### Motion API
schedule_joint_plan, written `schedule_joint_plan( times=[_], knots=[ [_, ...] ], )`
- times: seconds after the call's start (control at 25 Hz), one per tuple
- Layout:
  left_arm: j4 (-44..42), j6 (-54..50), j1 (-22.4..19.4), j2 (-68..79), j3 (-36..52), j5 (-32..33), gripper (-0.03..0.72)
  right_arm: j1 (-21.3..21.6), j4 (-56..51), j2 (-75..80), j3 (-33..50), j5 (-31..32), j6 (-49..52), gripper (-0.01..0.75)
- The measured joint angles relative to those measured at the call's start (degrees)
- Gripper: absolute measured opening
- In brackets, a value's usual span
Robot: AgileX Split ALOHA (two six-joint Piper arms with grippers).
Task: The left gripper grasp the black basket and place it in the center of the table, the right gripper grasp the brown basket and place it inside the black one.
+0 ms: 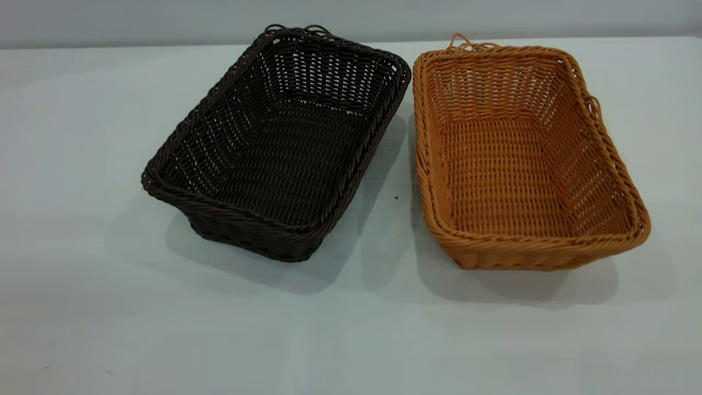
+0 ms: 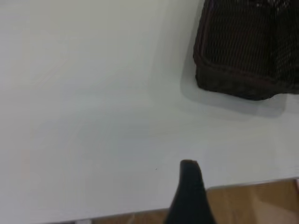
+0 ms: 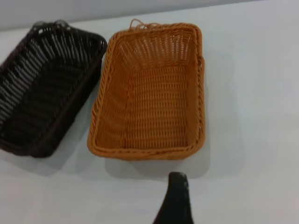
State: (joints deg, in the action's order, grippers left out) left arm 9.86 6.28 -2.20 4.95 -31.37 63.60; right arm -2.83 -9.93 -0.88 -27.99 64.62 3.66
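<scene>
Your black basket (image 1: 274,148) sits at 9 o'clock of the brown basket (image 1: 521,159), far corners nearly touching, both on the bench (image 1: 109,307). Left hand (image 2: 189,196) and right hand (image 3: 174,200): finger state cannot be told.

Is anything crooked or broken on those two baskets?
Nothing looks broken or spilled. The black basket sits askew, turned at an angle on the table, while the brown basket lies straighter beside it. Both have loose wicker loops sticking up from their far rims. Both are empty.
</scene>
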Motion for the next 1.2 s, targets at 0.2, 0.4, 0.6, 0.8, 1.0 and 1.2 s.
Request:
schedule_joint_plan(
  times=[0.2, 0.4, 0.6, 0.8, 1.0, 1.2],
  knots=[
    [0.7, -0.7, 0.0, 16.6, -4.8, -6.1, 0.509, 0.0, 0.0, 7.8, -4.4, -0.2, 0.6, 0.563],
    [2.9, 4.4, 0.0, 34.0, -5.3, -18.3, 0.509, 0.0, 0.1, 18.8, -5.2, -2.0, 0.3, 0.563],
    [9.4, 10.0, 0.0, 51.4, -7.7, -28.0, 0.509, 0.0, -0.1, 25.3, -5.2, -7.2, 0.2, 0.563],
    [18.8, 21.4, 0.5, 67.7, -15.4, -35.5, 0.509, 0.0, -0.1, 28.7, -5.2, -8.7, 0.2, 0.563],
    [22.6, 31.6, 4.3, 83.0, -25.3, -39.4, 0.509, 0.0, -0.2, 32.9, -5.2, -10.9, 0.3, 0.563],
    [22.2, 35.3, 7.5, 98.5, -36.0, -41.0, 0.509, 0.0, -2.0, 37.5, -5.2, -12.1, 0.4, 0.563]
  ],
)
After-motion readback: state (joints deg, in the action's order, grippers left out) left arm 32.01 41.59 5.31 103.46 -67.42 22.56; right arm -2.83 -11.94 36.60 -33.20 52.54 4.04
